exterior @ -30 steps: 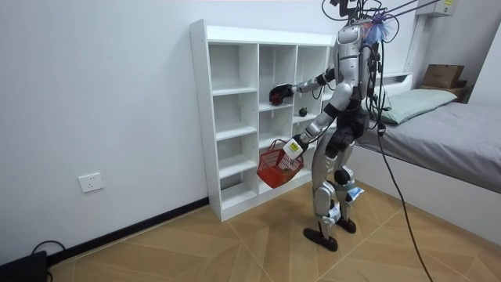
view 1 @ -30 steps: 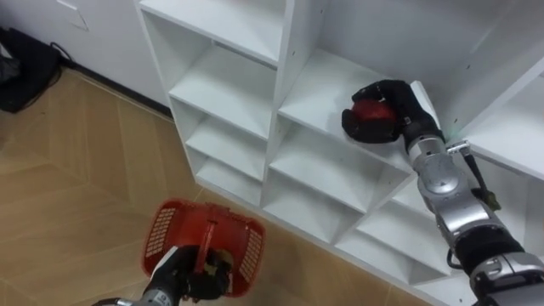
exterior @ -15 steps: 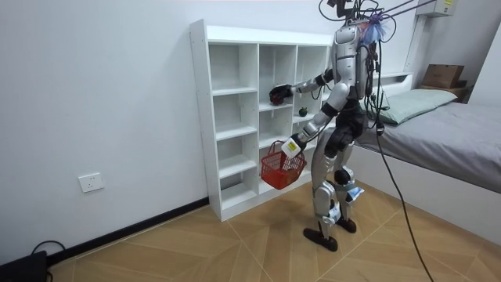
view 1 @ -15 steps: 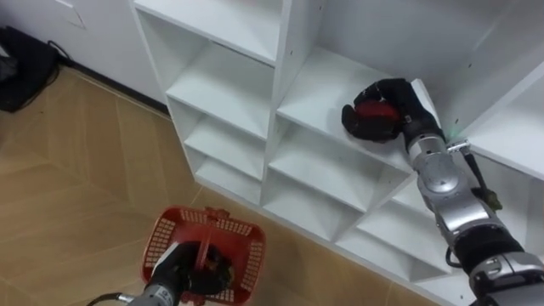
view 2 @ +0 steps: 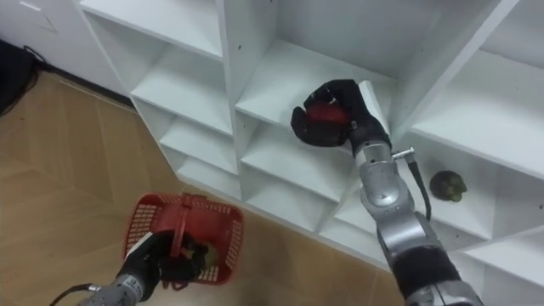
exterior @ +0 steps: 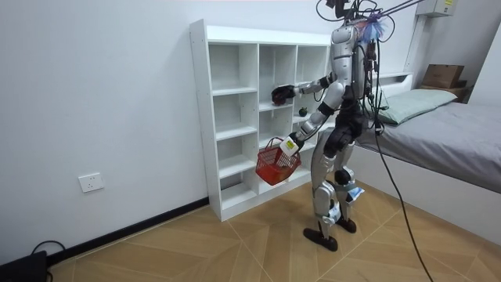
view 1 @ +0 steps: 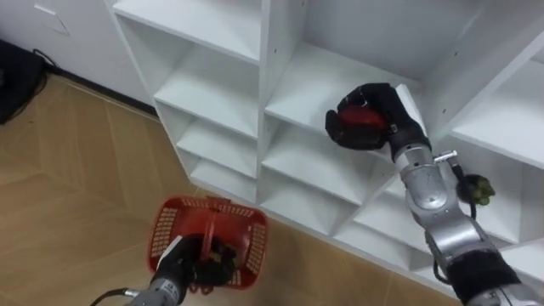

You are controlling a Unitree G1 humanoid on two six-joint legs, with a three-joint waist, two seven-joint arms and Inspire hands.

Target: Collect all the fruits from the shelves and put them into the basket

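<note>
Right, start with the closet: the robot stands close in front of its white cubbies, with the bed behind it at the room view's right, so both arms can work the shelves without a step. The basket hangs low on the robot's left, over the wood floor and below the shelf being emptied. You would judge it is held there so that a fruit has only a short way down and across. Your left hand is curled round the basket's red handle, fingers wrapped tight, which holds the mouth up and open. Something dark sits under that hand, but you cannot tell whether it is fruit or just the fingers. Your right hand reaches into the middle column at about chest height and is closed round the red fruit, fingers cupped over the top and front so only a patch of red shows between them. The fruit is at the front lip of that shelf, in the hand — whether it has cleared the board you cannot say from here. One small green fruit lies alone in the next column to the right, a shelf lower, well apart from the hand. The step in hand looks like the carry: bring the red one back out and over the basket, and watch the divider beside your wrist — it stands close.
</note>
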